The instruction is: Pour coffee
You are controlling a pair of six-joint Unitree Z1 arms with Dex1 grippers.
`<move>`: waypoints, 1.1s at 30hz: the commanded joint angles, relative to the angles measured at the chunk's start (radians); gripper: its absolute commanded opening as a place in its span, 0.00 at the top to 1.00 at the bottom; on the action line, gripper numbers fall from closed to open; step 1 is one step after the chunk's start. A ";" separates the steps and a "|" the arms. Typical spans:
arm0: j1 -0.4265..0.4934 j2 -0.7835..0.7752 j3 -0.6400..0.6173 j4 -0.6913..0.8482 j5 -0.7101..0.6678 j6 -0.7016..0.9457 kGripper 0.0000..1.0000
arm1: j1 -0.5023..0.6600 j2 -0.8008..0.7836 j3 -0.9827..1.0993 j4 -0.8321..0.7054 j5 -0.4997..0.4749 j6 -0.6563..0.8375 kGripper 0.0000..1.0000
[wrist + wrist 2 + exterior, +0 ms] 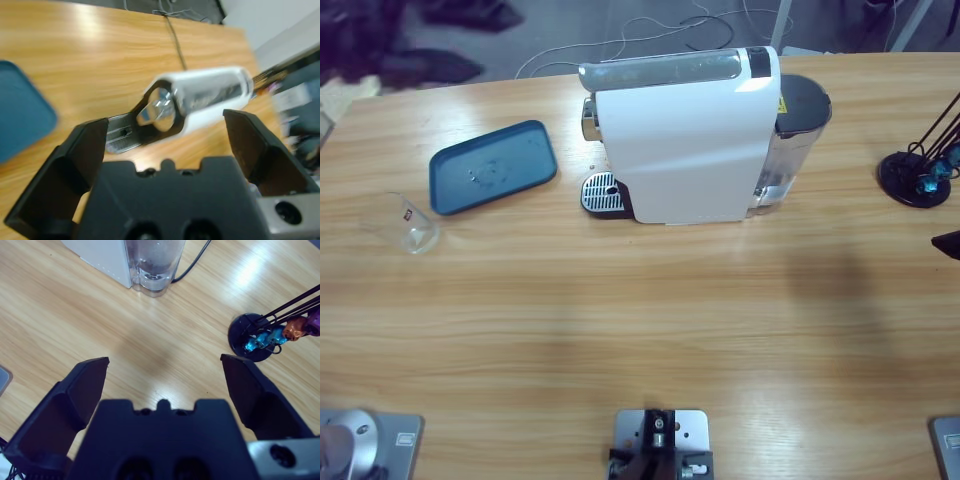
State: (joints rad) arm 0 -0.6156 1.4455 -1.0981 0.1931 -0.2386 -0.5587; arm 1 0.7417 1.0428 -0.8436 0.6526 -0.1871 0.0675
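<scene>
One coffee machine [695, 140], one blue tray [492, 166], one clear glass [408, 222], contents indistinct. Left end effector [165, 132], right end effector [164, 371]: wide open, empty.

From above we see the white coffee machine [685, 135] standing near the far edge of the wooden desk [640, 320], its drip grate [601, 193] facing left and its clear water tank [788, 150] at the right. Left of it lies a dark blue tray [492, 166] (tilted a little), and further left, near the tray's lower corner, a small clear glass [410, 222]. At the right edge stands a black round-based rack [918, 172].
</scene>
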 commanded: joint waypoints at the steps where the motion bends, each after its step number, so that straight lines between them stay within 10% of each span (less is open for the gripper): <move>1: 0.047 0.226 -0.051 -0.146 -0.203 -0.172 0.08 | -0.010 0.003 0.021 0.005 -0.011 0.005 0.00; 9: 0.045 0.256 -0.032 -0.146 -0.261 -0.196 0.40 | -0.010 0.011 0.018 0.005 -0.011 0.005 0.00; 15: 0.043 0.292 -0.033 -0.148 -0.379 -0.195 0.43 | -0.010 0.005 0.020 0.005 -0.011 0.005 0.00; 18: 0.043 0.284 -0.037 -0.162 -0.368 -0.190 0.97 | -0.010 0.004 0.021 0.005 -0.011 0.005 0.00; 33: 0.024 0.248 -0.056 -0.177 -0.333 -0.176 1.00 | -0.010 0.003 0.021 0.005 -0.011 0.005 0.00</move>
State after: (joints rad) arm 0 -0.5741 1.6857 -1.1423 0.0405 -0.5742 -0.7417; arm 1 0.7417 1.0429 -0.8437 0.6526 -0.1871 0.0675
